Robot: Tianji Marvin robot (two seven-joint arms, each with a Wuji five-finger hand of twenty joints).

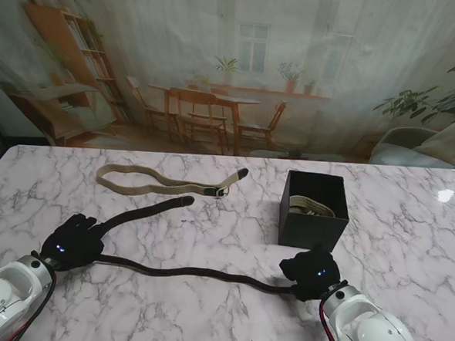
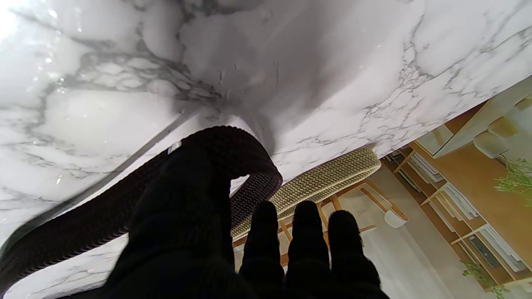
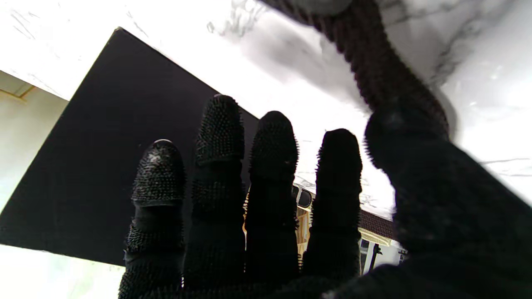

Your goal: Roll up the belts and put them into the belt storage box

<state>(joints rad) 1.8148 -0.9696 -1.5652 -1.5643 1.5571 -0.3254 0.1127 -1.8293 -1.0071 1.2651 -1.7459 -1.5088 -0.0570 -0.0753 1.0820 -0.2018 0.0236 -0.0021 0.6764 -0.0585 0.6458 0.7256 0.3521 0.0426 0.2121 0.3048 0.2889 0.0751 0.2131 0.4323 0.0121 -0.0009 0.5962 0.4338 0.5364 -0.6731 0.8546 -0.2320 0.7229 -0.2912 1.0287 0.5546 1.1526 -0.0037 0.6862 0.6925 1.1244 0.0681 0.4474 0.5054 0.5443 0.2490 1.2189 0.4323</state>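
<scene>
Surface (image 1: 203, 308): white marble with grey veins, carrying all items listed.

Dark belt (image 1: 198, 274): laid out in a long curve across the near part of the surface, from a bend at the left hand to the right hand; its free end (image 1: 181, 202) is seen farther off, toward the middle.

Tan belt (image 1: 157, 182): woven, laid flat in a loop on the far left part, well apart from both hands.

Box (image 1: 310, 231): black, square, open-topped, on the right half of the surface; a rolled tan belt (image 1: 312, 206) is seen inside.

Left hand (image 1: 72, 242): black-gloved, thumb pressed onto the bend of the dark belt, the other fingers (image 2: 305, 232) held out straight.

Right hand (image 1: 312, 272): black-gloved, just beside the box's near wall, thumb set on the dark belt's end, four fingers (image 3: 272, 166) extended and slightly apart; a closed hold cannot be confirmed.
</scene>
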